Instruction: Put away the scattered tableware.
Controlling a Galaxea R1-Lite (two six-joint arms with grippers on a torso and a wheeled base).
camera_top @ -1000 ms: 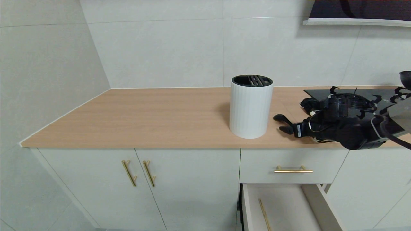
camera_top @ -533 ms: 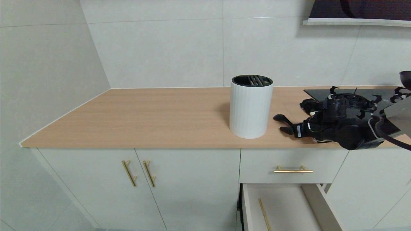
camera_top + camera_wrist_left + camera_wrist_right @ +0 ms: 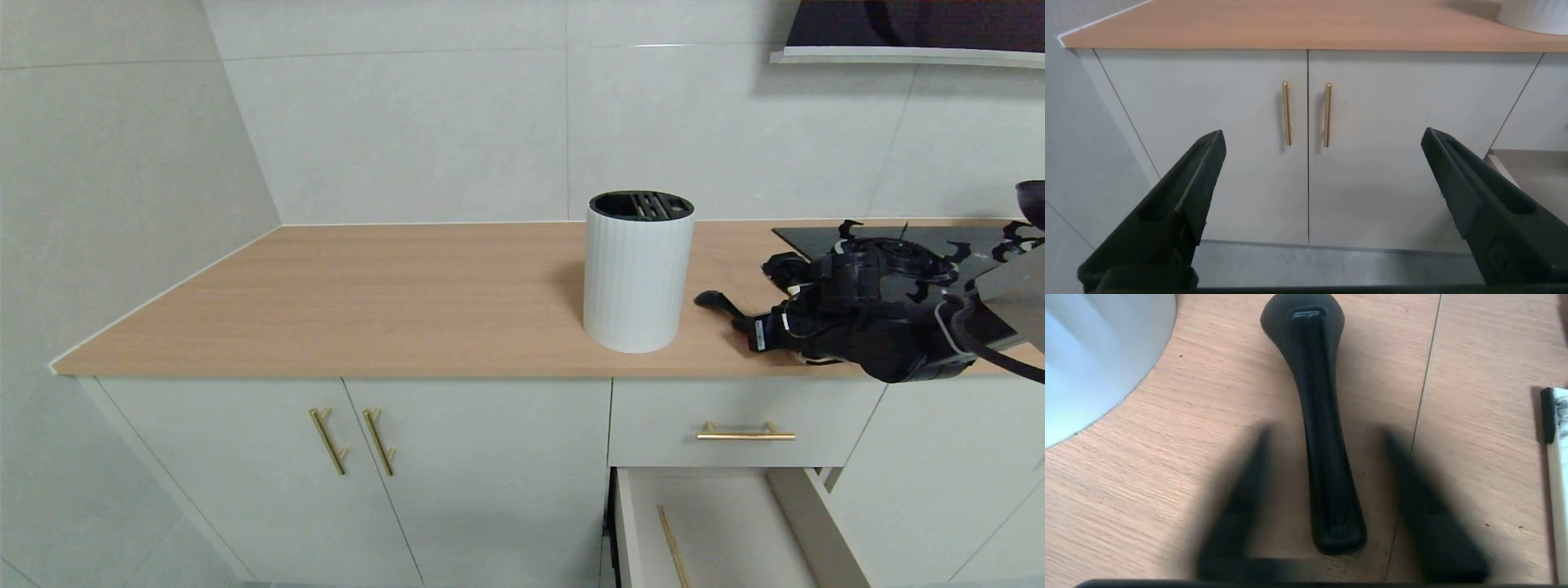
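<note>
"Right wrist view, what did it give you?"

"My right gripper (image 3: 1325, 441) stood apart, astride the black grooved utensil handle (image 3: 1319, 416). That lay flat on the pale wooden counter (image 3: 1470, 392) beside the white ribbed cylindrical holder (image 3: 1094, 351). I judged it best to close squarely mid-handle, then lift level."

"And the head view?"

"It added the holder's black slotted top (image 3: 641, 204) and the open drawer (image 3: 718, 523) below. My left gripper (image 3: 1321, 143) hung wide apart, facing cabinet doors (image 3: 1372, 163)."

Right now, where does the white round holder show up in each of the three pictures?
Head view: the white holder stands on the wooden counter, right of centre, left of the black handle.
Left wrist view: its base rests on the counter, past the cupboard doors.
Right wrist view: its curved wall lies beside the handle.
Shared landmark: the wooden counter.
</note>
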